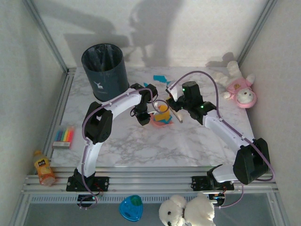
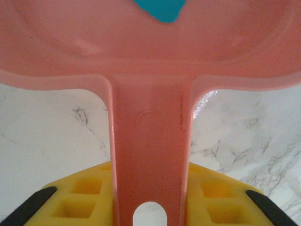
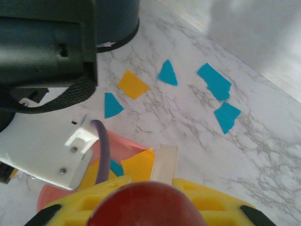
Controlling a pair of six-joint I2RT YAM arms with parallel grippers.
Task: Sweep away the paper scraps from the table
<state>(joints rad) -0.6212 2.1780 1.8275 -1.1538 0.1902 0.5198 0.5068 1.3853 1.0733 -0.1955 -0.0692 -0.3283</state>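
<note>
5 paper scraps lay loose on table; few in pink dustpan. Left gripper pinched its handle, right gripper brush.

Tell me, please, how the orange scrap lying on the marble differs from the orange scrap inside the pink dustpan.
The first orange scrap lies on the bare table, not yet swept; the other orange scrap is already inside the pink dustpan. The first sits apart from its teal neighbours; the other touches a teal piece. Both are small, flat, angular paper.
</note>
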